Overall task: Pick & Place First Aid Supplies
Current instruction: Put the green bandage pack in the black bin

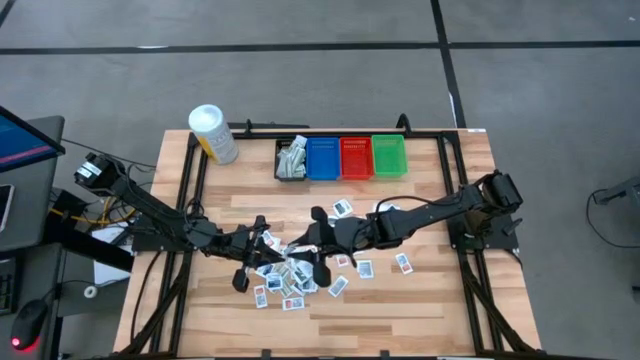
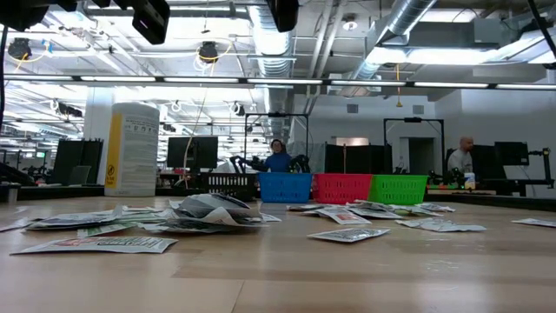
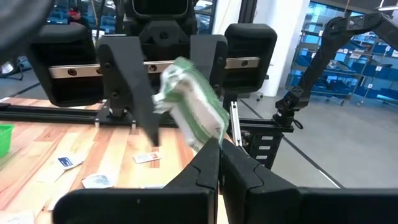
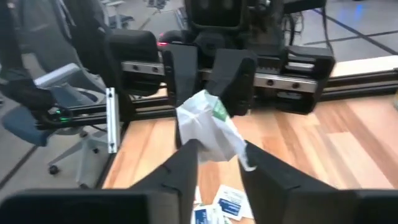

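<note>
Several small flat first aid packets (image 1: 295,278) lie scattered on the wooden table's middle; the low view shows them as a low heap (image 2: 204,211). Above this pile my two grippers face each other. My left gripper (image 1: 266,241) comes from the table's left and is shut on a crumpled white-and-green packet (image 3: 189,106). My right gripper (image 1: 312,240) comes from the right, its two fingers on either side of the same packet (image 4: 210,127). Both grippers are above the low view's frame. My left gripper pinches the packet's near edge (image 3: 208,140) between its two shut fingers, coming level from the table's left. The packet stands out beyond the fingertips, lifted clear of the table and crumpled. My right gripper has the packet's other end (image 4: 214,146) between its two fingers (image 4: 188,155), coming from the table's right and slanting a little downward. The fingers meet the crumpled packet on both sides. The packet is held in the air between the two grippers.
Four small bins stand in a row at the far edge: black (image 1: 291,160) with packets inside, blue (image 1: 323,158), red (image 1: 356,157), green (image 1: 388,155). A white tub with a yellow label (image 1: 213,133) stands at the far left corner. People sit in the room behind.
</note>
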